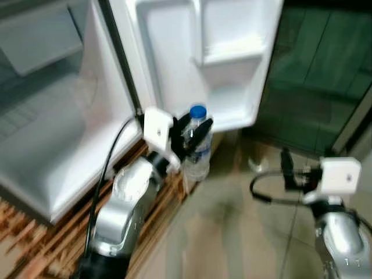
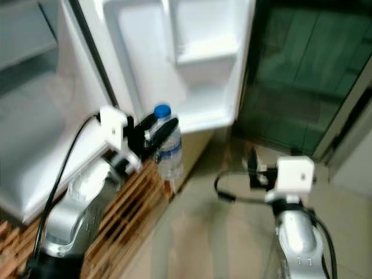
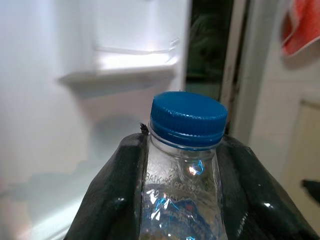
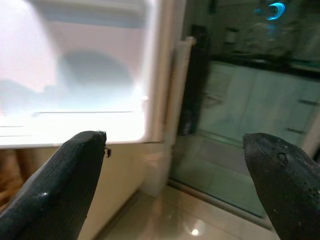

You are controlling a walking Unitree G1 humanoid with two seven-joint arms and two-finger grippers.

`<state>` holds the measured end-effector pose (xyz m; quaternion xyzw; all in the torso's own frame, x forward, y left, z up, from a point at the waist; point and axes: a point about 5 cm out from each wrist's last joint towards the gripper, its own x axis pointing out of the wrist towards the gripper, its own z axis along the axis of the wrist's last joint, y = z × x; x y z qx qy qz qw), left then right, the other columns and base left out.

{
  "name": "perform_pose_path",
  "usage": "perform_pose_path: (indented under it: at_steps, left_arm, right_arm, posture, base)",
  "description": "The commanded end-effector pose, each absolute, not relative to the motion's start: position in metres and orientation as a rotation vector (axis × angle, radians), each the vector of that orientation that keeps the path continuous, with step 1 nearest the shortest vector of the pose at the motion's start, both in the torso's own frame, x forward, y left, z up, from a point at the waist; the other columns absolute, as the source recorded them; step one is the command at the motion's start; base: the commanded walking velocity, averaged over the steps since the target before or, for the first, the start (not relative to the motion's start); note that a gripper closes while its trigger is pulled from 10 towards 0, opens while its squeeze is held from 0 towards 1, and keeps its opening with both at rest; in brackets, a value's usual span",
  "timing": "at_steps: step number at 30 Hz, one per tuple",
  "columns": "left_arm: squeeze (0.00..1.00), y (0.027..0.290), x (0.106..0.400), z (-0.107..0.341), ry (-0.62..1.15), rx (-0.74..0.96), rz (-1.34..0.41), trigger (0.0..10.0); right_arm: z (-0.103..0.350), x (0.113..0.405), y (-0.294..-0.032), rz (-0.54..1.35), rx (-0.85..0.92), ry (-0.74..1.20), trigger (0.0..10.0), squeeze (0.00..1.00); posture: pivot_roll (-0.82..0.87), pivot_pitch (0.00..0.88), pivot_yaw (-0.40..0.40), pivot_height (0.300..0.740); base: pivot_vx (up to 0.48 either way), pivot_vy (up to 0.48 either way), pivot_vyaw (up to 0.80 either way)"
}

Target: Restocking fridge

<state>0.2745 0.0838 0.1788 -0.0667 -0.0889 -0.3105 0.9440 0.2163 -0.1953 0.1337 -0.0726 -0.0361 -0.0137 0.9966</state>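
The left gripper point(image 1: 196, 135) has its jaws clamped on a bottle point(image 1: 197, 152), one black finger point(image 3: 112, 200) on each side just under the blue cap point(image 3: 187, 119); the right gripper point(image 4: 175, 165) has its jaws spread wide with nothing between them, held low and well off to the right above the tiled floor point(image 1: 232, 226)

The bottle is upright in the left gripper, in front of the open fridge door point(image 1: 203, 52) and just below its lower shelf point(image 1: 232, 110). It hangs over the edge of the wooden pallet point(image 1: 157, 215) the fridge point(image 1: 52, 133) sits on, not resting on anything. The door shelves look bare, and the fridge interior to the left is pale and blurred, so what is inside it cannot be made out

The bottle is clear thin plastic with a label, and it looks to hold water, though the level is hard to read. If full it would be moderately heavy for its size and would want to swing below a high grip. The walls are likely soft and would dent under a hard squeeze, and smooth plastic can slip. The present hold at the shoulder, under the cap's ridge, seems sensible: that part is stiffest, and the ridge gives a stop against sliding down. A hold at mid-body would balance better but press on the flimsier wall
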Motion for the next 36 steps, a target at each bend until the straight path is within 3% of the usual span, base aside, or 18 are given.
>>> perform_pose_path:
  at_steps: [1, 9, 14, 22, 28, 36]
  left_arm:
    - [0.0, 0.083, 0.279, 0.191, -0.224, -0.131, -0.612, 10.0]
    - [0.0, 0.082, 0.291, 0.213, -0.285, -0.167, -0.602, 10.0]
    - [0.0, 0.077, 0.313, 0.23, -0.334, -0.185, -0.564, 10.0]
    - [0.0, 0.068, 0.342, 0.244, -0.426, -0.039, -0.581, 10.0]
    - [0.0, 0.056, 0.355, 0.248, -0.509, 0.04, -0.599, 10.0]
    - [0.0, 0.047, 0.365, 0.254, -0.566, 0.03, -0.592, 10.0]
  right_arm:
    - [0.136, 0.216, -0.199, -0.035, -0.159, -0.08, 10.0, 0.02]
    - [0.133, 0.219, -0.193, 0.01, -0.153, -0.067, 10.0, 0.02]
    - [0.131, 0.222, -0.185, 0.054, -0.143, -0.055, 10.0, 0.02]
    - [0.127, 0.214, -0.172, 0.072, -0.111, -0.037, 10.0, 0.02]
    - [0.127, 0.204, -0.154, 0.147, -0.074, -0.024, 10.0, 0.02]
    - [0.127, 0.181, -0.151, 0.154, -0.07, 0.028, 10.0, 0.03]
  posture:
    - [-0.18, 0.0, 0.086, 0.74]
    - [-0.17, 0.0, 0.069, 0.74]
    - [-0.17, 0.0, 0.069, 0.74]
    - [-0.16, 0.0, 0.094, 0.74]
    - [-0.17, 0.067, 0.129, 0.74]
    - [-0.23, 0.144, 0.148, 0.74]
  base:
    - [0.0, 0.0, 0.0]
    - [0.0, 0.0, 0.0]
    - [0.0, 0.0, 0.0]
    - [0.0, 0.0, 0.0]
    - [0.0, 0.0, 0.0]
    - [0.0, 0.0, 0.0]
